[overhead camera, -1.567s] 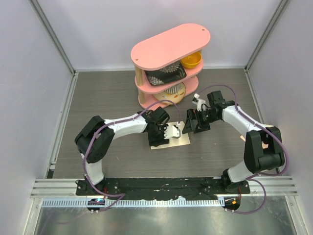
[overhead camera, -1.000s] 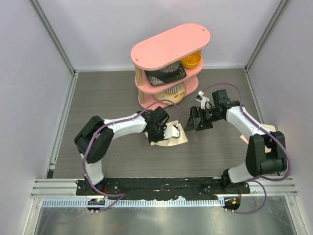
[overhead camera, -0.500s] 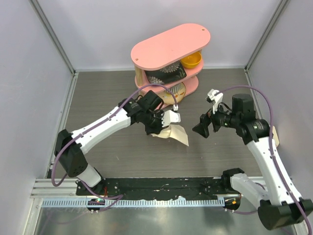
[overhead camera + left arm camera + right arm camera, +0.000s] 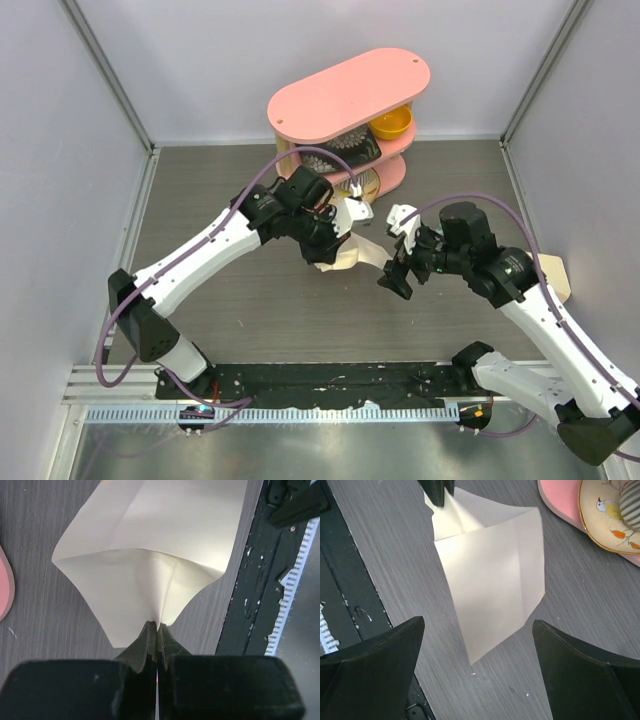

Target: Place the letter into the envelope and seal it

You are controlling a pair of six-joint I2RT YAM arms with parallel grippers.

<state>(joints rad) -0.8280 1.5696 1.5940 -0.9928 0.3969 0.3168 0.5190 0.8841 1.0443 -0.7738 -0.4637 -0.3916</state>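
Left claw [image 4: 157,630] is shut tight on the letter [image 4: 165,545], and its two dark tips pinch one edge of the paper right between them. Out from that pinch the letter spreads wide like a fan. It is pale cream, it has fold lines, and it bends up in the middle. Most of it hangs above the gray table [image 4: 580,595]. I cannot tell if its far corner touches the table.

Just past the far side of the letter waits the right claw [image 4: 479,630]. Its mouth is wide open and holds nothing. Its two black fingers [image 4: 375,665] stand on each side of the paper's low corner, near it but not touching.

Behind the left claw, close by, stands a pink shelf [image 4: 345,95]. On the low shelf sits a plate with a bird on it [image 4: 610,515]. Higher up are a dark plate [image 4: 335,155] and a yellow bowl [image 4: 392,124].

Far off from both claws, by the right wall, lies the peach-tan envelope [image 4: 556,278]. It is flat on the table, and the right arm hides part of it
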